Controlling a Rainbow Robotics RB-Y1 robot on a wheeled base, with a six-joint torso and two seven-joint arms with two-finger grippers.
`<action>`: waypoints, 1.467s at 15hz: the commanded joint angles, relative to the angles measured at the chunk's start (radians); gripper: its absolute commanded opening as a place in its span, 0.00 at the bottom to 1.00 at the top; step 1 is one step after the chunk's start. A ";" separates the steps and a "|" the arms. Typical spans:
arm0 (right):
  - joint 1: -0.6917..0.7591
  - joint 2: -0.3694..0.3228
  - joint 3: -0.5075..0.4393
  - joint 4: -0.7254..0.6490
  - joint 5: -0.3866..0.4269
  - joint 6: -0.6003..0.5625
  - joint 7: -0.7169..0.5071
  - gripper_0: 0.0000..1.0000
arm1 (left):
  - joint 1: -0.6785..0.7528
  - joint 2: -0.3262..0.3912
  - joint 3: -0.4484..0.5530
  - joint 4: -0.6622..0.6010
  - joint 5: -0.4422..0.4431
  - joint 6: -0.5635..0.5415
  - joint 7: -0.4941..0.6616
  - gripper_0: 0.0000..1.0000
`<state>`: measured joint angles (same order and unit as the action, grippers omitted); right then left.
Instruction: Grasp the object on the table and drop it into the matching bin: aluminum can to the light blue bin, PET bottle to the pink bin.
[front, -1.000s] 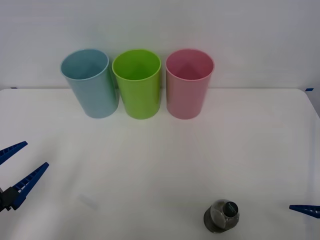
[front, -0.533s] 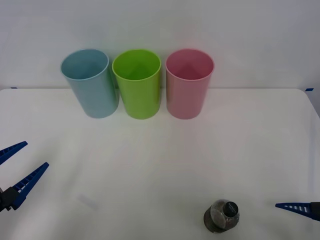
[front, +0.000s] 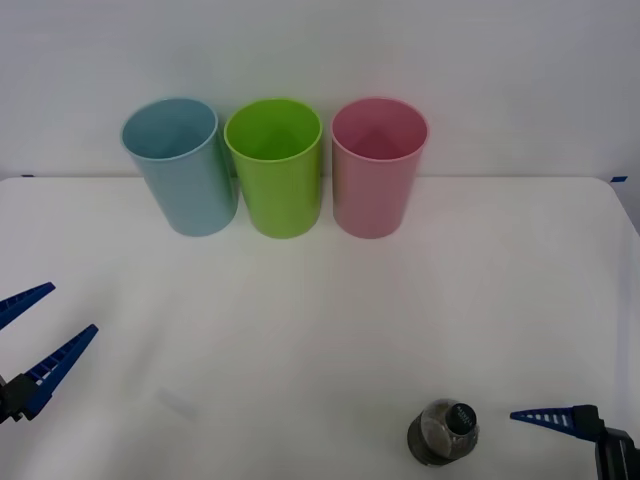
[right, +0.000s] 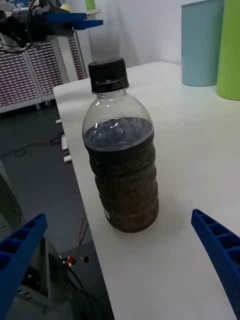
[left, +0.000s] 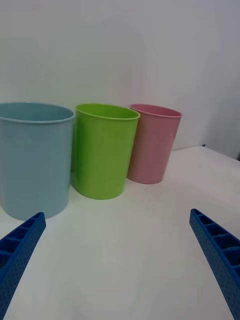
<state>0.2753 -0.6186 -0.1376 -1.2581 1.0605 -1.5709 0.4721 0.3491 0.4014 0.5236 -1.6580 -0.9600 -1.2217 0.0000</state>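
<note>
Two open grippers: the right gripper (right: 120, 265) spread wide facing the upright PET bottle (right: 121, 150), left gripper (front: 30, 345) parked apart

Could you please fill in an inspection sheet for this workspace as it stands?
Surface: white table, bare between bins and bottle.
Job's things: PET bottle upright near the front edge, cap on; pink bin and light blue bin upright at the back.
Clutter: lime green cup between the two bins.
Grippers: right pincer open, facing the bottle; left pincer open, at the table's left.
Cables: wires on the floor beside the table.
Surroundings: plain wall behind.
</note>
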 joint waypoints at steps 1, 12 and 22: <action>-0.015 0.034 0.018 0.000 0.009 0.000 0.011 1.00 | 0.000 0.000 0.000 0.000 0.000 0.000 0.000 1.00; -0.061 0.194 0.018 0.000 0.099 0.032 0.049 1.00 | 0.000 0.000 0.000 0.000 0.000 0.000 0.000 1.00; -0.080 0.269 0.041 0.000 0.128 0.092 0.076 1.00 | 0.000 0.000 0.000 0.000 0.000 0.000 0.000 1.00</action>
<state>0.1959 -0.3521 -0.0991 -1.2577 1.1888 -1.4809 0.5471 0.3491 0.4014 0.5236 -1.6580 -0.9600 -1.2217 0.0000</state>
